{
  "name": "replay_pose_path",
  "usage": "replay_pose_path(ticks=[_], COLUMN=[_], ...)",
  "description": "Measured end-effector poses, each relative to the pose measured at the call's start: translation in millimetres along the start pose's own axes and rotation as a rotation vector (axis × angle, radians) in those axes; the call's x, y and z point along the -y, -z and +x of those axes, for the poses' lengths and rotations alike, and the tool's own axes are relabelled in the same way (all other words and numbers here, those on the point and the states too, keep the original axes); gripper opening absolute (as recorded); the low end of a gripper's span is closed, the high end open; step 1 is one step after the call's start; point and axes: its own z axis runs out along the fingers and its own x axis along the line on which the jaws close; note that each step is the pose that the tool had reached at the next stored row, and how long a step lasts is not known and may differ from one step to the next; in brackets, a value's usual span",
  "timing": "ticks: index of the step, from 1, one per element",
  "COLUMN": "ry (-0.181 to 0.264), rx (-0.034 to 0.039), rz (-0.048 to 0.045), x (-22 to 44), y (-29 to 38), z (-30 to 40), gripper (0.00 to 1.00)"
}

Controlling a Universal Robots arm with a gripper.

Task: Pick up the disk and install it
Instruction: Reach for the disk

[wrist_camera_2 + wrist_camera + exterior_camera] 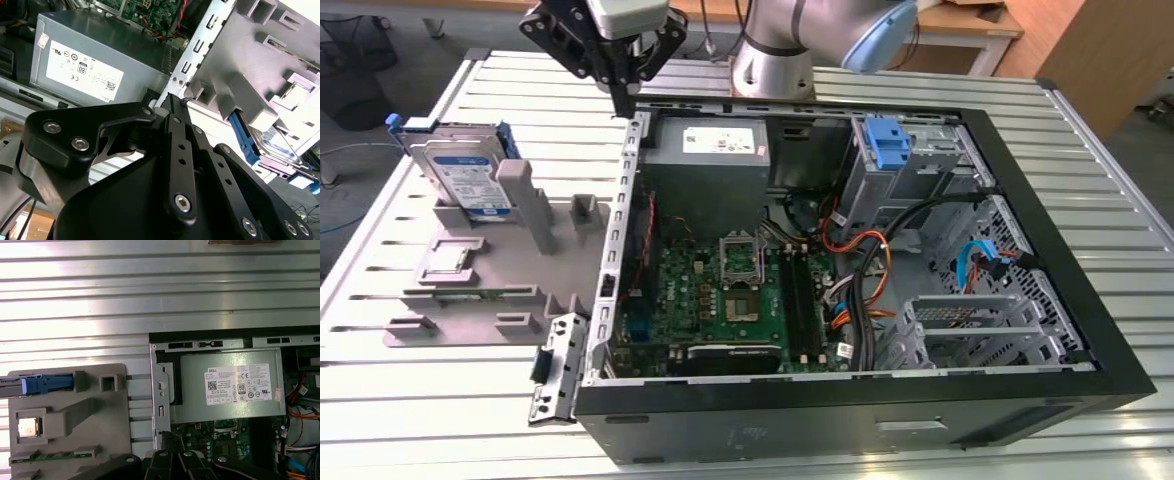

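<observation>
Exterior view: one black gripper [624,100] of jointed metal links hangs above the back corner of the case, fingers pinched together to a point, grasping nothing. The disk [460,175], one flat silver rectangle with a white-and-blue label in a bright blue plastic frame, stands upright in a slot of the grey moulded fixture [480,270] at the exterior view's left, well apart from the gripper. One thin green board strip [467,293] lies lower in that fixture. One open black case [1067,250] rests on the ribbed silver table [400,400]. Inside it are one green motherboard [720,290], one matte grey power supply box [707,150] with a white sticker, one narrow upright blue bracket [886,145], and a bundle of orange and black cables [861,250]. Second wrist view: the gripper [175,100] shows glossy black links with silver bolt heads, tips closed on each other and empty. The power supply box [100,45] is behind it, and the disk [277,140] sits in the fixture [280,65], its blue frame edge showing. First wrist view: the gripper [169,440] tips sit over the case's metal edge. The disk [45,385] is seen edge-on as a blue bar in the fixture [100,440], one square silvery chip [27,427] is near it, and the power supply box [225,390] and table [150,290] are visible.
</observation>
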Motion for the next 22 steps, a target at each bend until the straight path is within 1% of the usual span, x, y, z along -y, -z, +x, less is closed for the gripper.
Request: replay_pose_path(ticks=[5, 6, 7, 8, 10, 11, 19, 22], ry=[0.0, 0.0, 0.0, -0.001, -0.002, -0.002, -0.002, -0.002], rx=[0.0, -0.0022, -0.0087, -0.0175, -0.0432, -0.0456, -0.0467, -0.0466], rz=[0.0, 0.0, 0.0005, 0.0013, 0.0032, 0.0034, 0.0036, 0.0036], x=[0.1, 0.1, 0.1, 0.1, 0.1, 0.1, 0.1, 0.4], y=[0.0, -0.1, -0.3, -0.4, -0.9, -0.9, -0.9, -0.8], z=[0.5, 0.6, 0.6, 0.6, 0.6, 0.7, 0.8, 3.9], gripper=[0.1, 0.1, 0.1, 0.1, 0.1, 0.1, 0.1, 0.1])
